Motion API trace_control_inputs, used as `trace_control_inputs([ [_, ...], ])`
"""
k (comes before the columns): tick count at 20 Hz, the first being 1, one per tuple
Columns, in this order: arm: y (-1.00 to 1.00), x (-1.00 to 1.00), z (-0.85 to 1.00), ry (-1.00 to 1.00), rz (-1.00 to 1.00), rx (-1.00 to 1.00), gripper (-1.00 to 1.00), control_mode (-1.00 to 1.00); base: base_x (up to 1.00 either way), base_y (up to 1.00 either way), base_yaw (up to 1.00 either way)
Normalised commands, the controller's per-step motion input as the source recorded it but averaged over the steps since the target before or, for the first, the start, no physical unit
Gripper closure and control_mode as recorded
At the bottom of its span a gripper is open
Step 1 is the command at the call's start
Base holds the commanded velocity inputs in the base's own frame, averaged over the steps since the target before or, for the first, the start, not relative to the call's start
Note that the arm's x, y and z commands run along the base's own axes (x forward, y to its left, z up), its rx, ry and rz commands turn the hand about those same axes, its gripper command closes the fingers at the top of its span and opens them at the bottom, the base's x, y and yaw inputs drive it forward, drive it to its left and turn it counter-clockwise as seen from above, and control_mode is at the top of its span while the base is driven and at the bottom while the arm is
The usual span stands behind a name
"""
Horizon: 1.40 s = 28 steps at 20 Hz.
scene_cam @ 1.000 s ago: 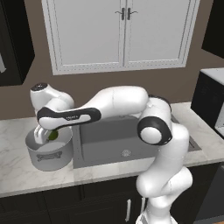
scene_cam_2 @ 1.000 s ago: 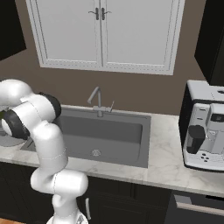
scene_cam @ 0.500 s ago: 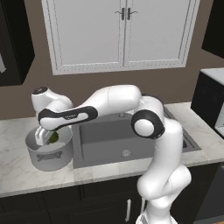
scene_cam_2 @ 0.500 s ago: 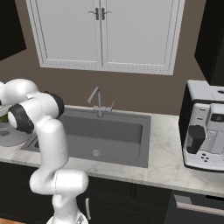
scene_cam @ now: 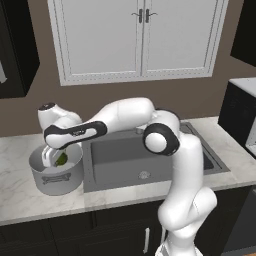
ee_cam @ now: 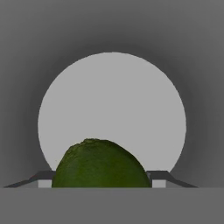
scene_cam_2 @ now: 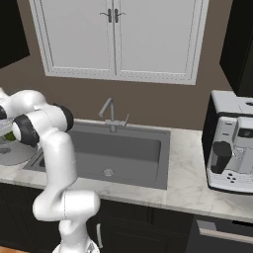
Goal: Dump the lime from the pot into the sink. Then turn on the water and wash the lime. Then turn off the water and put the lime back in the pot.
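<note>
A: Inside the pot (scene_cam: 56, 171) on the counter, left of the sink (scene_cam: 150, 160): lime (ee_cam: 101, 164), flanked by the claw (ee_cam: 101, 180).

B: Clenched?

A: Cannot tell. Either start or final return.

A white two-door wall cabinet (scene_cam: 140, 37) is hanging on a brown wall (scene_cam_2: 163, 101) above the white marble countertop (scene_cam_2: 185, 173). Dark lower cabinets (scene_cam: 75, 235) are running beneath the counter, and dark upper cabinets (scene_cam: 17, 47) are flanking the white one. A silver and black coffee machine (scene_cam_2: 232, 143) is standing on the counter at the right.
</note>
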Motion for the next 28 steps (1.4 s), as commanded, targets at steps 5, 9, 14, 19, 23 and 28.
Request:
trace_control_inputs([
  [5,0.00,0.04,-0.18,0.01,0.00,0.00,1.00,-1.00,0.00,0.00,0.00],
  [9,0.00,0.18,-0.19,0.00,0.00,0.00,1.00,-1.00,0.00,0.00,0.00],
  [14,0.00,0.12,-0.17,0.00,0.00,0.00,1.00,-1.00,0.00,0.00,0.00],
  [19,0.00,0.00,-0.10,0.00,0.00,0.00,1.00,-1.00,0.00,0.00,0.00],
  [23,0.02,-0.02,0.00,0.00,0.00,-0.01,-1.00,-1.00,0.00,0.00,0.00],
  [28,-0.01,-0.15,0.07,0.00,0.00,0.00,-1.00,-1.00,0.00,0.00,0.00],
])
